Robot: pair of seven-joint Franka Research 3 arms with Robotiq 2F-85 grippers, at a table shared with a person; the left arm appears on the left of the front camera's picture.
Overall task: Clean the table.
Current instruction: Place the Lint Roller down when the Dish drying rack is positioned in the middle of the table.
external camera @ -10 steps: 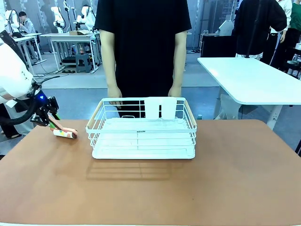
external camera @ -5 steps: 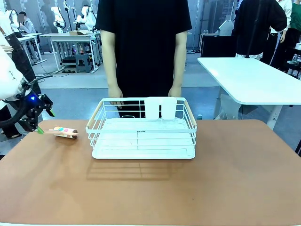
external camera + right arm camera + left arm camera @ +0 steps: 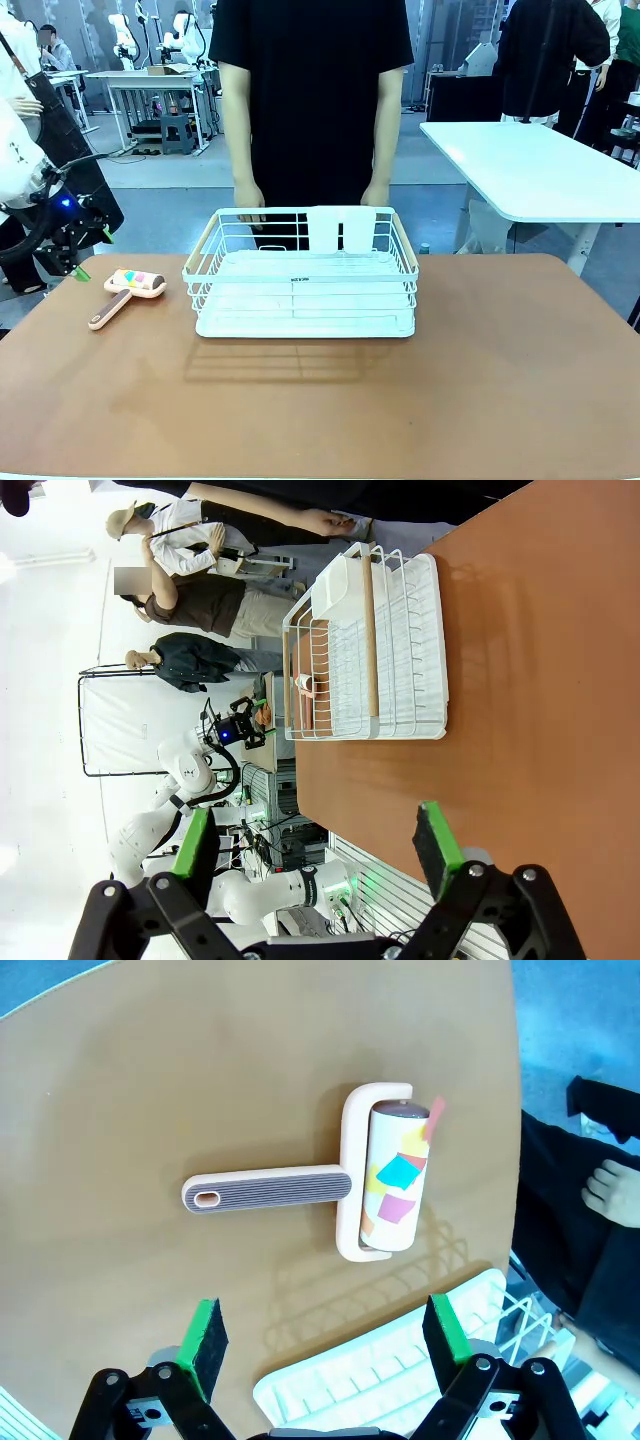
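Lying flat on the table (image 3: 320,400) at its far left, the lint roller (image 3: 127,292) carries paper scraps, suggesting cleaning is finished. The left gripper (image 3: 318,1345) hangs apart above it; the right gripper (image 3: 315,848) is apart too.
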